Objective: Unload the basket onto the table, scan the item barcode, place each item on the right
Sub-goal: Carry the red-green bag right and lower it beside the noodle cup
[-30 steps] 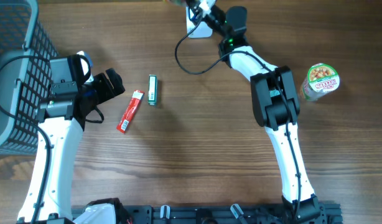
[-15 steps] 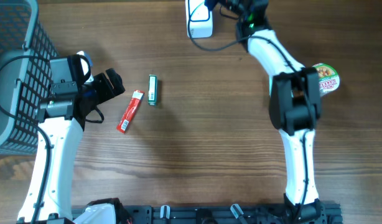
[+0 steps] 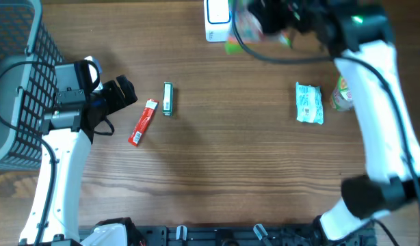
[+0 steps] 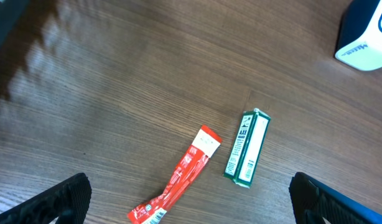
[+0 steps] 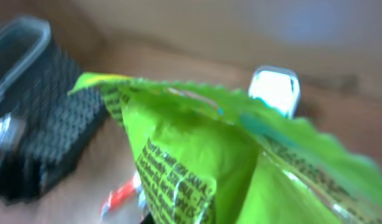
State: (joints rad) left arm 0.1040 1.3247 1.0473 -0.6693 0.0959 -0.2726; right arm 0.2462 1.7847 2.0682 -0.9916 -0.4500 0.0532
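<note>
The left gripper hangs wide open and empty above the red stick on the tabletop. Farther off, the right gripper pinches the green bag tight, up in the air beside the white scanner. To scan well, it should turn the bag's stripes toward the scanner and hold steady.

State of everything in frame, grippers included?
left gripper: open, empty.
right gripper: shut on green bag.
green bag: held aloft near scanner.
scanner: standing at far edge.
red stick: flat on table.
gum box: flat, beside red stick, apart.
pale packet: flat on table.
cup: partly hidden by right arm.
</note>
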